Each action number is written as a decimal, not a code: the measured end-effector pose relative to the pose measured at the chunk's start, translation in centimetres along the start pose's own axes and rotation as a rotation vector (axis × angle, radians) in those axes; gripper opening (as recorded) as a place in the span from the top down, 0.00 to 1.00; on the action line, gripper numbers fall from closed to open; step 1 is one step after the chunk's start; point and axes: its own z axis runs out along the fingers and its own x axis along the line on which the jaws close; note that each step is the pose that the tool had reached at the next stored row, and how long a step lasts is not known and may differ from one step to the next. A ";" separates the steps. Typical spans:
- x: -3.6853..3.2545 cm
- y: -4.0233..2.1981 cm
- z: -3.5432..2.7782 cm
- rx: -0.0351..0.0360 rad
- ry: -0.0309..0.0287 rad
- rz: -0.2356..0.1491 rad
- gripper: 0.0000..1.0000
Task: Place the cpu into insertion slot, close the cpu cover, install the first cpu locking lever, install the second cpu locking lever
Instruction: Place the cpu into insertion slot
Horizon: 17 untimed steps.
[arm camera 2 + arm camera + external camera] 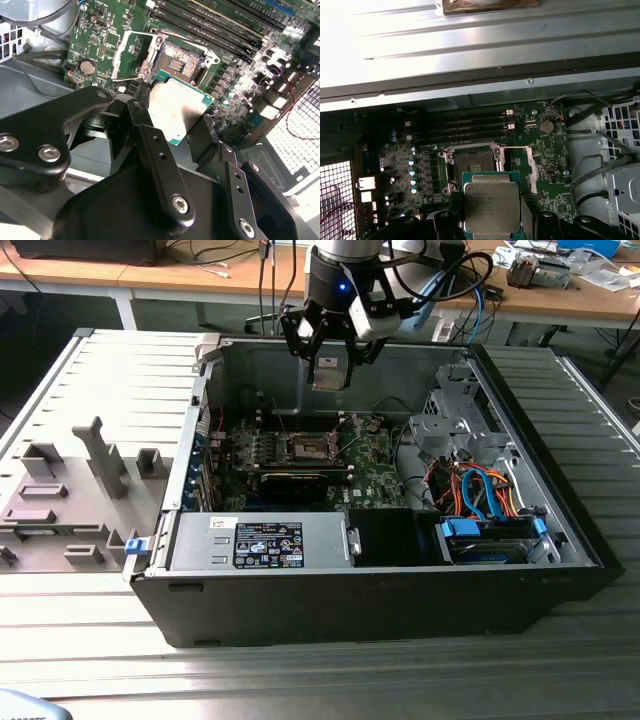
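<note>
The gripper (329, 370) hangs over the open computer case (350, 600), near its far wall, fingers clamped on the cpu (491, 206). Below, on the motherboard (378, 475), the insertion slot (474, 162) lies bare, with the cpu cover (534, 170) swung open beside it.

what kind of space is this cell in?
Likely a robotics lab or workshop: an open desktop PC case lies on a slatted metal table, wooden desks strewn with cables stand behind, and the tool holds the cpu.

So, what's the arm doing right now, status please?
Black gripper shut on small silvery-grey square cpu, held above green board. Square dark-centred insertion slot empty. Silvery frame cpu cover raised; nothing blocking.
</note>
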 end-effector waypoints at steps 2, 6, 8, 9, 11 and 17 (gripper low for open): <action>0.00 0.00 0.01 0.0000 -0.0002 0.004 0.45; 0.00 0.00 0.02 -0.0001 -0.0005 0.011 0.45; 0.00 0.00 0.03 -0.0003 -0.0007 0.014 0.45; 0.00 0.00 0.03 -0.0003 -0.0008 0.015 0.45; 0.00 0.00 0.05 -0.0004 -0.0010 0.020 0.45; 0.00 0.00 0.06 -0.0005 -0.0015 0.030 0.45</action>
